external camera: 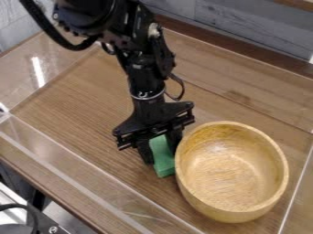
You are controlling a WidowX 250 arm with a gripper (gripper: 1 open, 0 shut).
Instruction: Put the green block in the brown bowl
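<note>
The green block (164, 155) lies flat on the wooden table, just left of the brown bowl (232, 126) and almost touching its rim. My gripper (156, 139) points straight down over the block's far end, with a dark finger on each side of it, shut on the block. The near half of the block shows below the fingers; the far end is hidden by the gripper. The bowl stands upright at the front right and has nothing in it.
The wood-grain table (86, 101) is enclosed by a clear plastic wall (61, 169) along the front left and another at the back. The black arm (134, 46) rises from the gripper toward the top left.
</note>
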